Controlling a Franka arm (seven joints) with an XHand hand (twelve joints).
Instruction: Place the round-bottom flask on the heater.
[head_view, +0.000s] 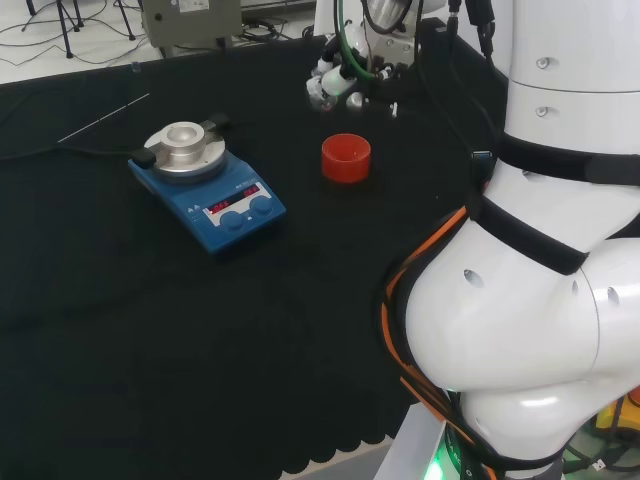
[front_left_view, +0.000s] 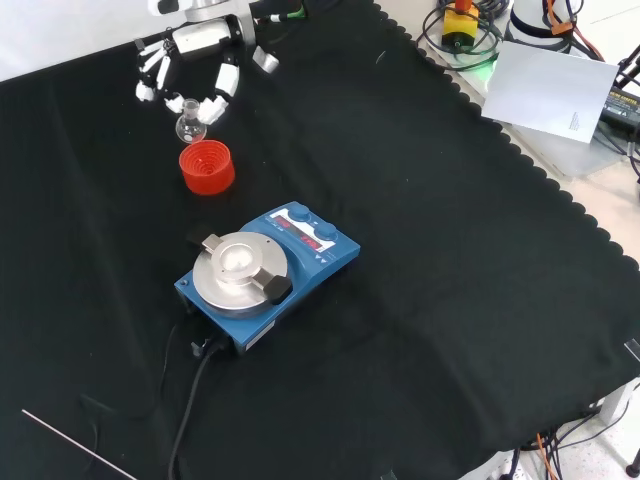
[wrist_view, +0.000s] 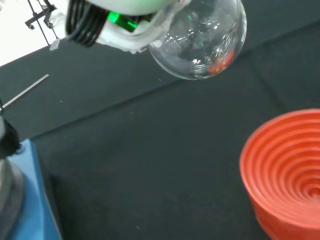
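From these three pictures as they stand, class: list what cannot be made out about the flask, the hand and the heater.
- Flask: its neck is hidden behind the hand in the wrist view; in the head view the clear glass is too faint to trace.
- Flask contents: reflections hide them.
- Heater: cut off by the wrist view's edge.
- Heater display: too small to read in the head view.

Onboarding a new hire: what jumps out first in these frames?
The blue heater with its bare silver top plate, mid-cloth in the front view. Beyond it stands an empty red ribbed stand. Above that stand, the hand holds a clear round-bottom flask off the cloth, fingers curled round it.
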